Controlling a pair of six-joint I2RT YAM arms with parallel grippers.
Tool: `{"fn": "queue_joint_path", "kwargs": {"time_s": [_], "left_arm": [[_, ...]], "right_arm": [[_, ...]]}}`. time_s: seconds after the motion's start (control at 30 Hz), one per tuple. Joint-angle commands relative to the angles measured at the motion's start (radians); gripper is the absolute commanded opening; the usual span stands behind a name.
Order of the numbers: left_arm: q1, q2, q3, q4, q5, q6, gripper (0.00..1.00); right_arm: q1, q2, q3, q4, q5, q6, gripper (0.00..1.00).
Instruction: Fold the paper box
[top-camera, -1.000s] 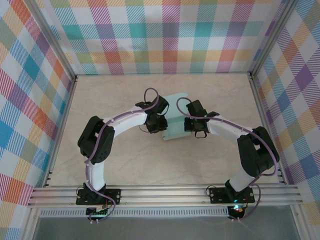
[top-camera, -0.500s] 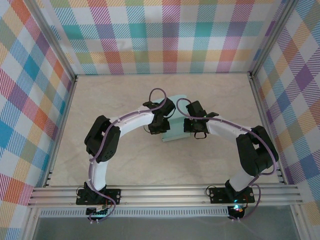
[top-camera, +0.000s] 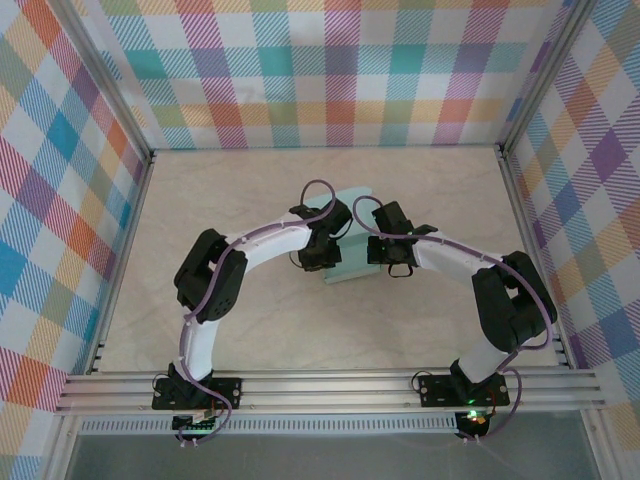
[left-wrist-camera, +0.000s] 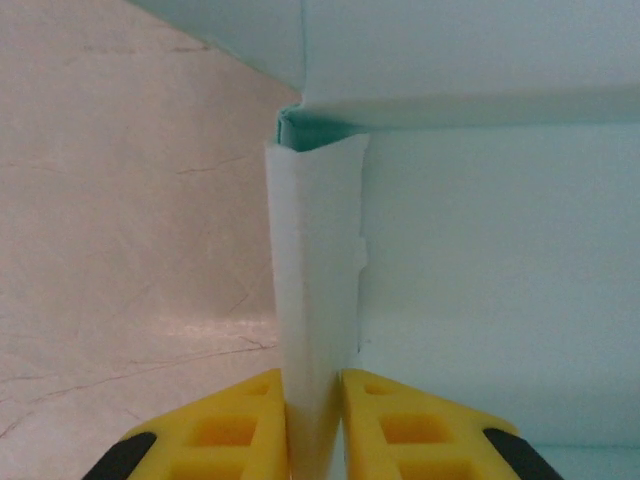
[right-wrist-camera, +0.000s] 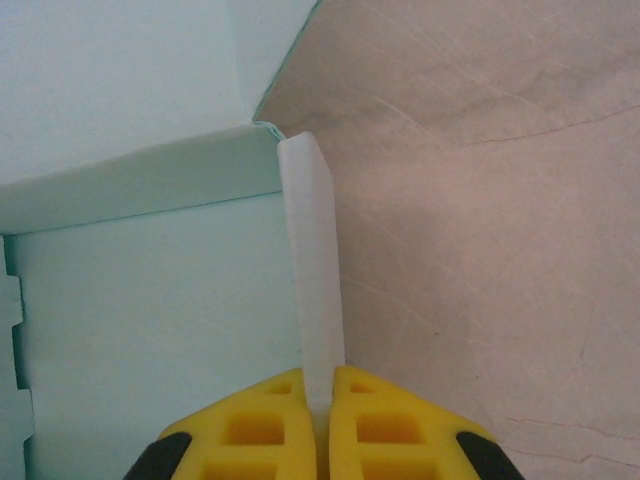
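The paper box (top-camera: 352, 240) is pale mint-teal card lying mid-table between the two wrists, partly hidden by them in the top view. My left gripper (left-wrist-camera: 314, 385) is part open around the box's upright left side wall (left-wrist-camera: 315, 290), its yellow pads (left-wrist-camera: 250, 420) on either side of it. The box floor (left-wrist-camera: 500, 300) spreads to the right of that wall. My right gripper (right-wrist-camera: 318, 385) is shut on the thin upright right side wall (right-wrist-camera: 315, 260), with the box's inside (right-wrist-camera: 150, 320) to its left and a folded back wall (right-wrist-camera: 140, 185) beyond.
The beige marble-look tabletop (top-camera: 260, 320) runs around the box. Plaid walls (top-camera: 330, 70) close the back and sides, and an aluminium rail (top-camera: 330, 385) crosses the near edge by the arm bases.
The left arm has swung rightward, bringing its wrist closer against the box's left side. The right arm and the box have stayed nearly still.
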Motion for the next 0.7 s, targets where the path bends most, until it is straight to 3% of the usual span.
{"fn": "queue_joint_path", "kwargs": {"time_s": [0.0,0.37,0.43,0.53,0.67], "left_arm": [[-0.025,0.038,0.003,0.032,0.068,-0.002,0.18],[-0.025,0.049,0.018,-0.001,0.04,0.011,0.06],[-0.025,0.053,0.026,-0.026,0.015,0.018,0.0],[-0.025,0.054,0.035,-0.061,-0.032,0.024,0.0],[-0.026,0.059,0.049,-0.085,-0.071,0.03,0.15]], "right_arm": [[0.009,-0.005,0.002,0.091,-0.081,0.041,0.0],[0.01,-0.003,0.007,0.089,-0.084,0.043,0.0],[0.011,-0.005,0.005,0.091,-0.086,0.044,0.0],[0.011,-0.008,0.003,0.092,-0.089,0.045,0.0],[0.01,-0.013,-0.008,0.117,-0.111,0.06,0.0]]}}
